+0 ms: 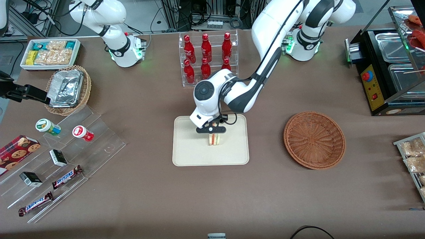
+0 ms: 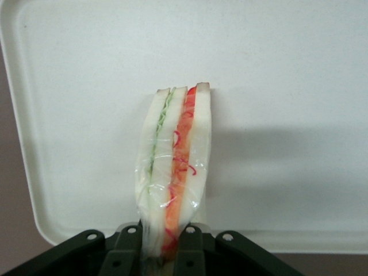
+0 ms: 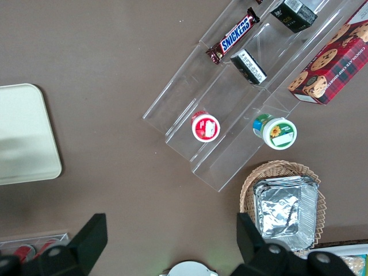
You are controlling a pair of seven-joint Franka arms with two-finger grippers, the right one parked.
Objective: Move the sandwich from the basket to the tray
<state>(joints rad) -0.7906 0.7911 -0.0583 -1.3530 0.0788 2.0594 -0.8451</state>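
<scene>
Table [image 1: 212,199], front view. Left arm [image 1: 265,66] reaches down from 1 o'clock over the tray [image 1: 186,152] at centre. Basket [image 1: 314,139] lies at the tray's 3 o'clock. Gripper [image 1: 212,130] points downward, clamped on the upright sandwich [image 1: 215,139] above the tray's middle.

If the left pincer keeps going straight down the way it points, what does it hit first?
The tray. The left pincer points down over it, shut on the sandwich, so the sandwich's lower edge would likely touch the tray floor first. How much gap remains, I cannot tell.
</scene>
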